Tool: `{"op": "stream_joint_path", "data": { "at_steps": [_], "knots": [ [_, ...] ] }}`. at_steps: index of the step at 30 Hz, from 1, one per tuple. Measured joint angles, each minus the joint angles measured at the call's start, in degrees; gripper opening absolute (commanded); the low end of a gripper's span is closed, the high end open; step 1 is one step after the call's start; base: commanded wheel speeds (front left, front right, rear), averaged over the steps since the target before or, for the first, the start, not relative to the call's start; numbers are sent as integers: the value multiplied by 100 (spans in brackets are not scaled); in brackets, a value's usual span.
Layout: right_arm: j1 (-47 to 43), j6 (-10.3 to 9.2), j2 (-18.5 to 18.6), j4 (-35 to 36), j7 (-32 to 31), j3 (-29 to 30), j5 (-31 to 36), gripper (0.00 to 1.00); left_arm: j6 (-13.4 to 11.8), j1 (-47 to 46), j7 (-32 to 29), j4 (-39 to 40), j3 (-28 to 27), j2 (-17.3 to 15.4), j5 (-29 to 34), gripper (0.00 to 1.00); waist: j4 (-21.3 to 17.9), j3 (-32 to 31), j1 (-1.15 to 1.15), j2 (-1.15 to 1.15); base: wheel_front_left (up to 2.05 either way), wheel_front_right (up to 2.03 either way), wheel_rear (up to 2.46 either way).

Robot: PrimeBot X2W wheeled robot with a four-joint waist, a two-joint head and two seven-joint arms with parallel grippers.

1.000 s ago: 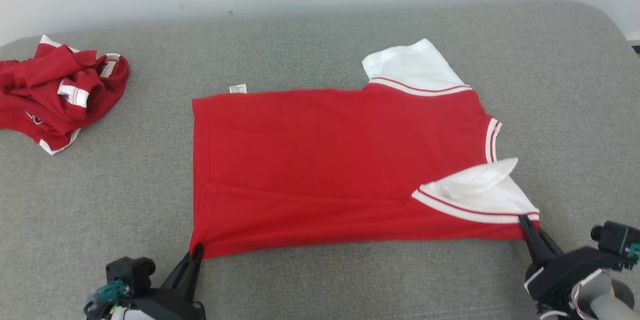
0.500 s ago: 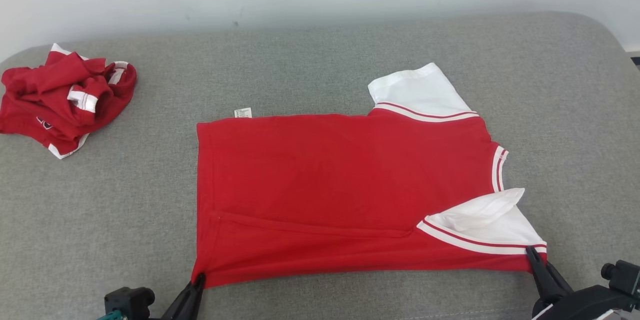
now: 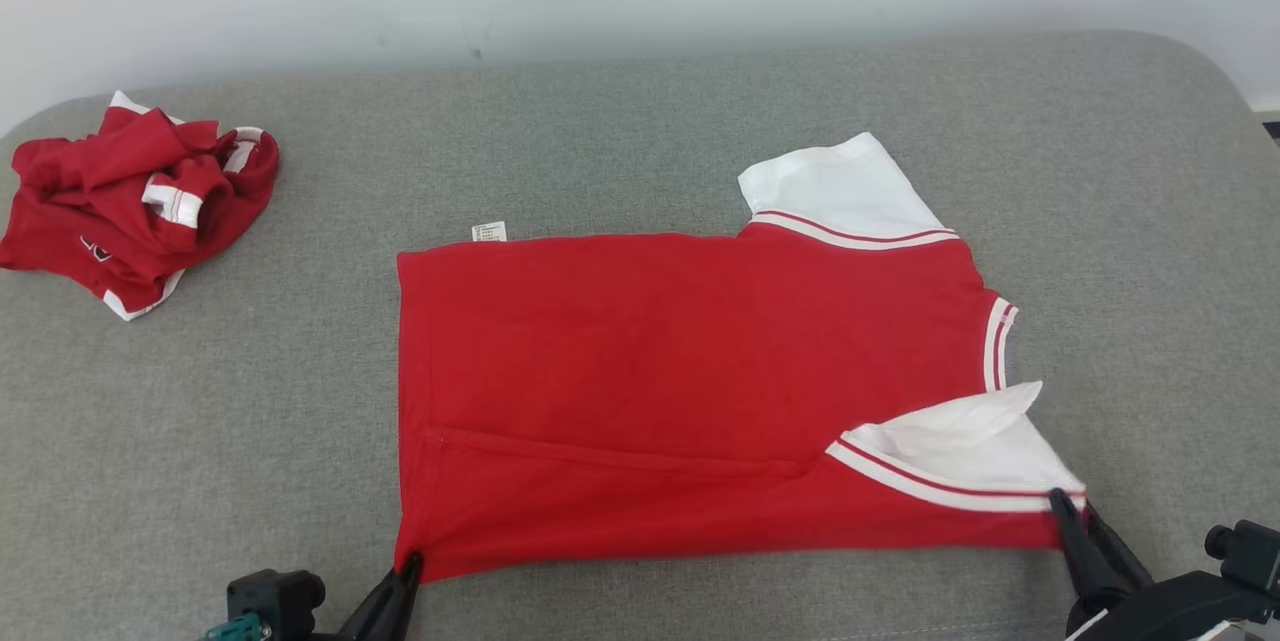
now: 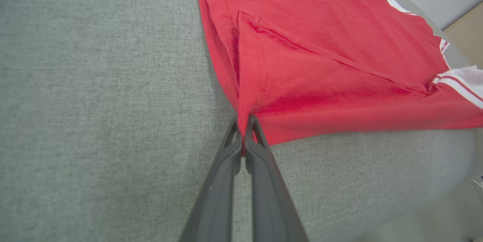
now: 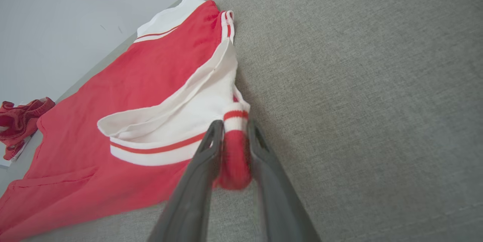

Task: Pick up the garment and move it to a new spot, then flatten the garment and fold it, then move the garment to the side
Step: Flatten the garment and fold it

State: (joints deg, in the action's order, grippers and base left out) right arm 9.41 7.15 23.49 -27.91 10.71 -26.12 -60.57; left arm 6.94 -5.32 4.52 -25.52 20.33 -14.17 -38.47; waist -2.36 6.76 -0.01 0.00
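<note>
Red and crumpled, a spare shirt (image 3: pixel 135 196) lies at the far left corner of the grey cushion (image 3: pixel 640 121). Near the front edge, the left gripper (image 3: pixel 408 569) has its jaws clenched on the hem corner of the red garment (image 3: pixel 680 361), which lies spread flat across the cushion's middle, white sleeves toward the right. At the garment's front right corner, the right gripper (image 3: pixel 1068 506) has its jaws pinching a bunched fold of striped cloth.
</note>
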Motion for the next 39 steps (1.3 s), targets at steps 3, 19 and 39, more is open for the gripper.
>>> {"op": "stream_joint_path", "data": {
  "at_steps": [3, 19, 39],
  "knots": [
    [3, 0, -5, -4, 3, -29, 2, 100, -45, 1, -41, -10, -3, 0, -3, 100, -20, -18, 0, 0, 0, 0, 0],
    [47, -1, 25, 199, 244, 136, 190, 100, -171, -60, 339, 547, -276, -134, 70, 100, -67, -101, 0, 0, 0, 0, 0],
    [49, -586, -89, 1492, 358, 801, 1200, 100, -544, -62, 878, 1317, -517, -118, 460, 100, -188, -284, 1, 0, 0, 0, 0]
  ]
}}
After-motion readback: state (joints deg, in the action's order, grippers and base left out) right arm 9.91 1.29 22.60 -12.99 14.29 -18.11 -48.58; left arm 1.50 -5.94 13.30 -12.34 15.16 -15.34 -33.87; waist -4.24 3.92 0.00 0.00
